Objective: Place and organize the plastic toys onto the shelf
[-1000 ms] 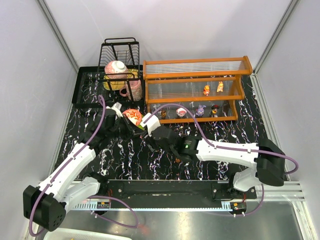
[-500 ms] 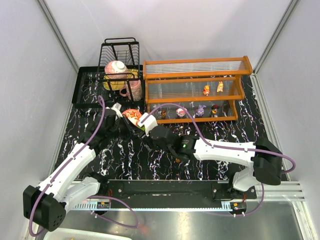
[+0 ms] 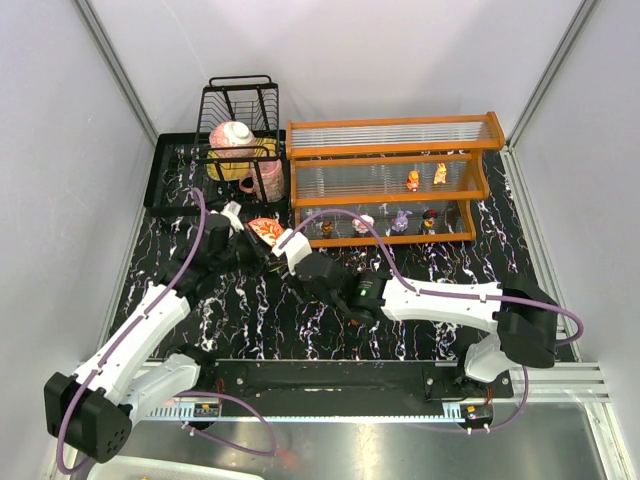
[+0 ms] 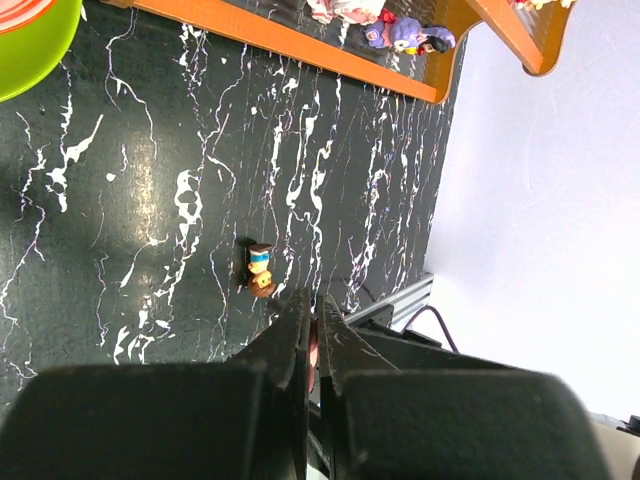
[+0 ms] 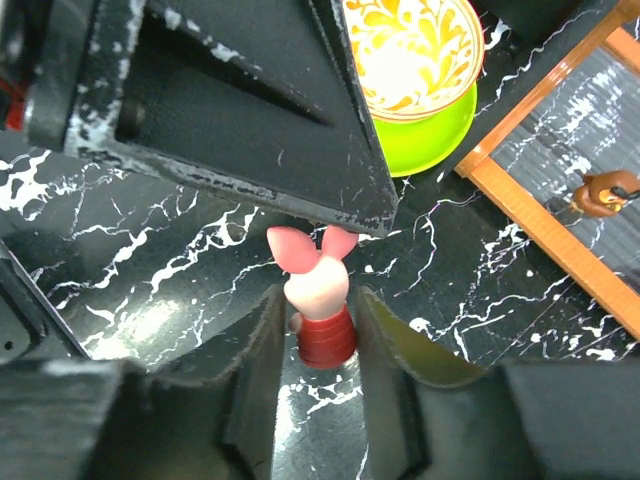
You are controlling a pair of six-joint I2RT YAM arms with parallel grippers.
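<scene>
Shelf: orange frame, tiers of clear ribbed panels, upper right of centre in the overhead view, standing on the black marbled worktop. Long axis runs left to right across the frame.

Right pincer: centre of the overhead view. Its fingers are closing on the pink-eared toy.

Left pincer: fingers closed together, tips just below the brown toy in its own view.

Bowl: red patterned, on a green plate, left of the shelf's lowest tier.

Plastic toys, shelved: four along the lowest tier, two orange-yellow on the middle tier.

Pink-eared toy: red body, long axis up-down in the right wrist view, ears toward the top edge.

Brown toy: alone on the worktop, long axis up-down in the frame, capped end uppermost.
</scene>
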